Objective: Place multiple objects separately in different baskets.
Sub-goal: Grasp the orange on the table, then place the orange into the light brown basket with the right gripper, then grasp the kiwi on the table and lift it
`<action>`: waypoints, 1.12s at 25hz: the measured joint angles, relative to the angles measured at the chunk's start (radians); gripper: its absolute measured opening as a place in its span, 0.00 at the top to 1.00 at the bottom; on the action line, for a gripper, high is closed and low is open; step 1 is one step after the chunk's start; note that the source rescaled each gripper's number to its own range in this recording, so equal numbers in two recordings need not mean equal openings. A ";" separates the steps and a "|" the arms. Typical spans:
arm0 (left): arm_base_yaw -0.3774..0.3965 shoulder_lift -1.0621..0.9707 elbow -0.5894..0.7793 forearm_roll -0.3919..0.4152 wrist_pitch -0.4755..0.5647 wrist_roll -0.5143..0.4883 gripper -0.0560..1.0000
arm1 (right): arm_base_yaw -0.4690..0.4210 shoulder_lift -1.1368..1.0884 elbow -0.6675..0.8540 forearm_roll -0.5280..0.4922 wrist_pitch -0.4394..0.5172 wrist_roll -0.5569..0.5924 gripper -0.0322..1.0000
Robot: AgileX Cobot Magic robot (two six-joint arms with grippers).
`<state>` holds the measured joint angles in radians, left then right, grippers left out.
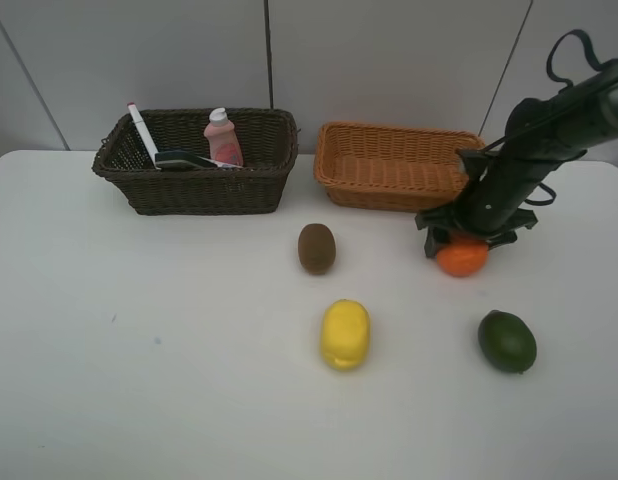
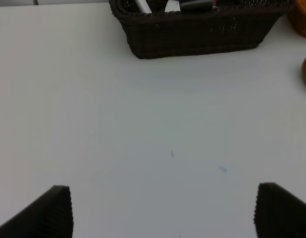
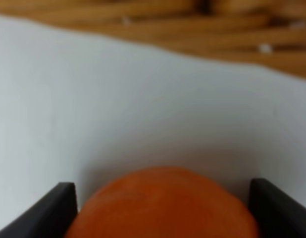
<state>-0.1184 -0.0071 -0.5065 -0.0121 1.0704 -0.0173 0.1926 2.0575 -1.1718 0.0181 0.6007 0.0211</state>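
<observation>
Black right arm (image 1: 549, 135) aslant beside tan basket (image 1: 389, 188), gripper (image 3: 163, 198) snug around the orange (image 1: 462, 260)

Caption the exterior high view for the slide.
Right gripper straddles the orange beside the tan wicker basket; kiwi, lemon and lime lie loose on the white table.

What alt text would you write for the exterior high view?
The right gripper stands over an orange on a white table, before a tan basket. A kiwi, a lemon and a lime lie loose; the dark basket at the left holds a marker and a pink bottle.
</observation>
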 joint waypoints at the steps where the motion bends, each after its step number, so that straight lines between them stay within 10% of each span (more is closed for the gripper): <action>1: 0.000 0.000 0.000 0.000 0.000 0.000 0.04 | 0.000 -0.005 -0.006 0.001 0.024 0.000 0.53; 18: 0.000 0.000 0.000 0.000 0.000 0.000 0.04 | 0.000 0.021 -0.451 -0.050 0.082 0.001 0.52; 22: 0.000 0.000 0.000 0.000 0.000 0.000 0.04 | 0.000 0.065 -0.481 -0.100 0.078 0.001 0.10; 28: 0.000 0.000 0.000 0.000 0.000 0.000 0.04 | 0.000 0.064 -0.485 -0.108 0.129 0.001 0.04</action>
<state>-0.1184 -0.0071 -0.5065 -0.0121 1.0704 -0.0173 0.1926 2.1218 -1.6570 -0.0895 0.7295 0.0220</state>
